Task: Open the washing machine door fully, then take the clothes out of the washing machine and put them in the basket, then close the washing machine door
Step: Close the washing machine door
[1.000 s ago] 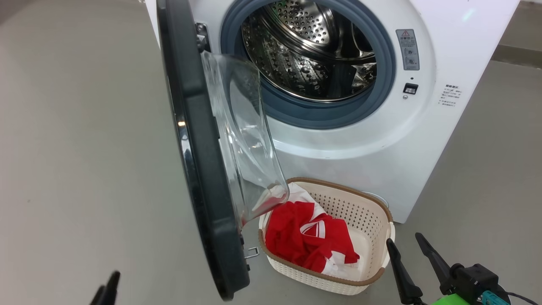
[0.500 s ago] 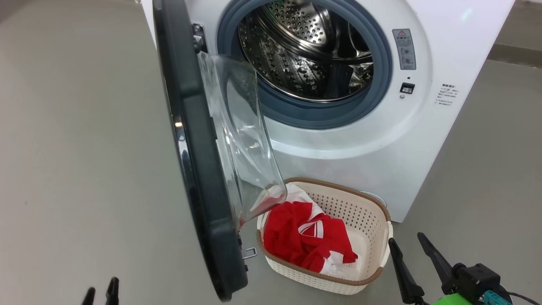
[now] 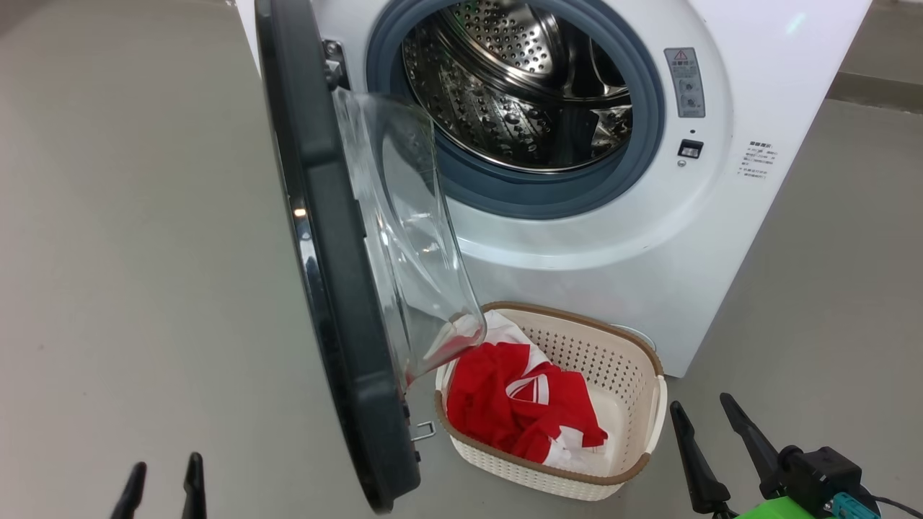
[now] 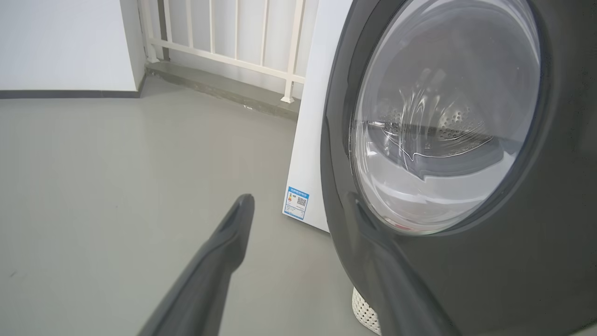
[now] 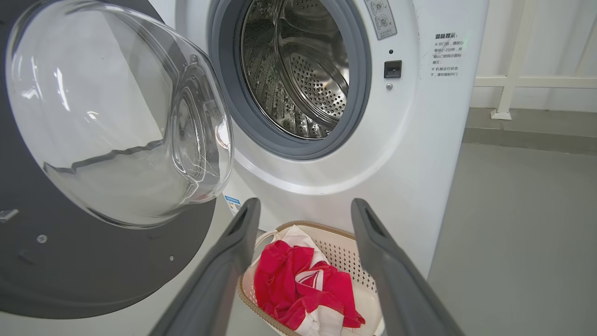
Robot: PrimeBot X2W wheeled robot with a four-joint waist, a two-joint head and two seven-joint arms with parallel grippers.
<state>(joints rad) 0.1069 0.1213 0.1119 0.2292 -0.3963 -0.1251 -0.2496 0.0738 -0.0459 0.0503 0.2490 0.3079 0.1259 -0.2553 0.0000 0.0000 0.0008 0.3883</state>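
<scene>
Clearly the washing machine door stands swung wide, edge-on to the head camera, with its glass bowl bulging back toward the washing machine. The steel drum lies exposed inside the grey gasket, and no fabric shows in the part of it that can be seen. On the floor, at the foot of the machine's front and just beside the door's lower edge, sits the basket. The clothes lie bunched inside it toward its left end, red with white showing, leaving the right part of its base bare. From the head view the low end of the glass bowl overlaps the basket's far left corner; whether they touch cannot be told. The left gripper hovers on the door's outer side, jaws apart and empty. Its wrist view looks onto the black rim and window, with a small blue label low on the machine's front panel. The right gripper hangs just beside the basket's right end, jaws likewise spread and holding nothing; its wrist view has them framing the clothes below the drum opening.
</scene>
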